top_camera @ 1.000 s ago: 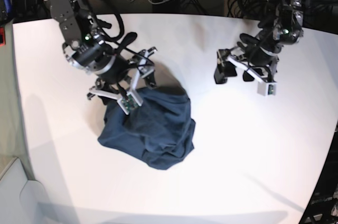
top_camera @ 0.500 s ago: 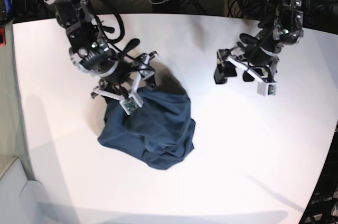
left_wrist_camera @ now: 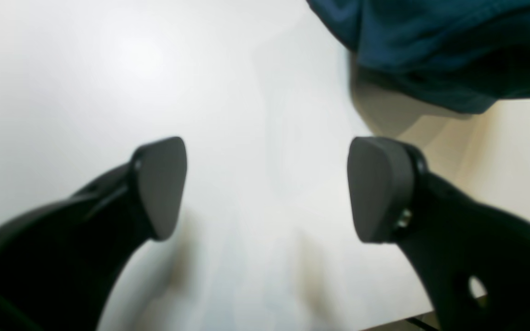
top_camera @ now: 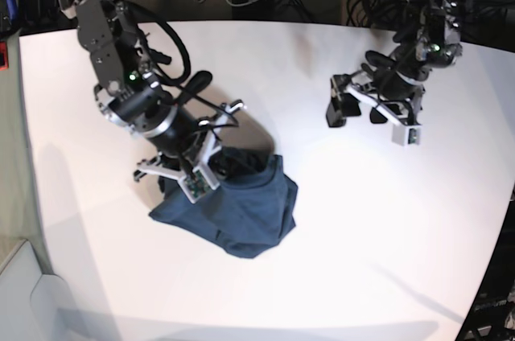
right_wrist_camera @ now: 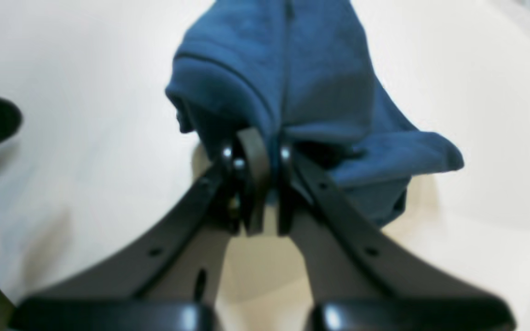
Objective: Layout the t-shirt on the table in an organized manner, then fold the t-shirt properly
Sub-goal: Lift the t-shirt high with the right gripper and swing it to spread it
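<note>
- The t-shirt is seen as a crumpled dark blue heap on the table, on the side of the right arm and well apart from the left arm.
- No sleeve, neck or hem can be told apart clearly in the base view; the cloth is bunched and folded over itself.
- The right gripper is closed on a fold of the t-shirt; in the right wrist view a ridge of blue cloth is pinched between the two jaws and the rest hangs away from them toward the table.
- The left gripper is held wide open above bare table, with nothing between its jaws. Only an edge of the t-shirt is seen at the top corner of the left wrist view, not touched by the pads.
- The task is judged to be at its very beginning: one grasp is taken, but the shirt is not yet spread.
- Still to be done, as it seems: the heap must be opened and laid flat, with sleeves and hem arranged, probably with a second grasp by the left gripper, and after that all of the folding.
</note>
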